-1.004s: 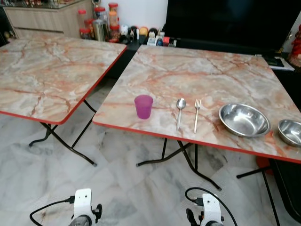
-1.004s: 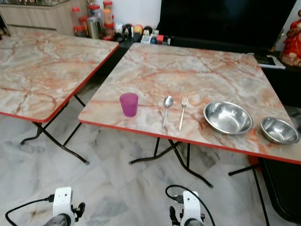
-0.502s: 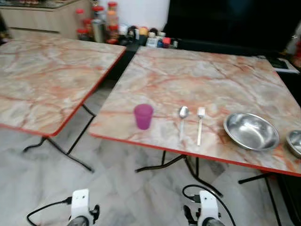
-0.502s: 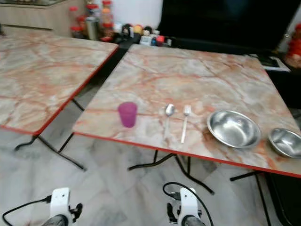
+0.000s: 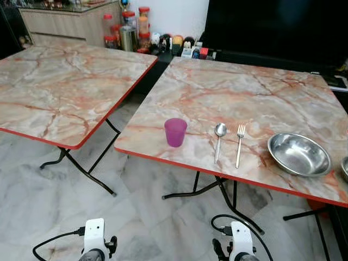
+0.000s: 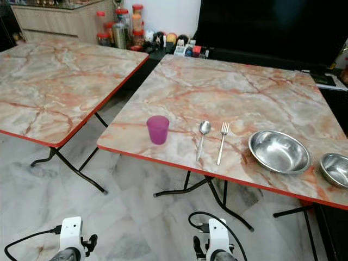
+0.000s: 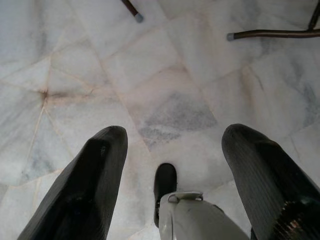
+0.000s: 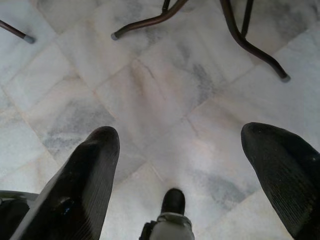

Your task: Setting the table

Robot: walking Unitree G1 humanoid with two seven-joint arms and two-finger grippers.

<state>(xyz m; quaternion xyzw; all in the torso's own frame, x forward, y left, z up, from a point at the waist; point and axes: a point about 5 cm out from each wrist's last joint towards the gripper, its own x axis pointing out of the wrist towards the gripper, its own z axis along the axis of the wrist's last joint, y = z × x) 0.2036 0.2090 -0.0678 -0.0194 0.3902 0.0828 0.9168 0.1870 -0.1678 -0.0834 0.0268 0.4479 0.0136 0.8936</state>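
Note:
On the near marble table [image 5: 255, 98] stand a purple cup [image 5: 175, 132], a spoon [image 5: 218, 140], a fork [image 5: 239, 144], a large steel bowl [image 5: 298, 154] and a smaller steel bowl [image 6: 336, 169] at the right edge. Both arms hang low in front of the table, their wrists [image 5: 95, 239] [image 5: 236, 244] at the bottom of the eye views. My left gripper [image 7: 172, 150] is open over the floor, with nothing between its fingers. My right gripper [image 8: 180, 145] is likewise open above the floor tiles.
A second marble table [image 5: 60, 87] stands to the left, with a gap between the two. Jars and small items [image 5: 136, 30] line a low shelf at the back. Black folding table legs [image 8: 200, 20] cross the marble floor [image 5: 147, 217] ahead.
The whole picture has shifted right and sharpened, so the camera has moved. The tableware lies as before, and both arms still hang low.

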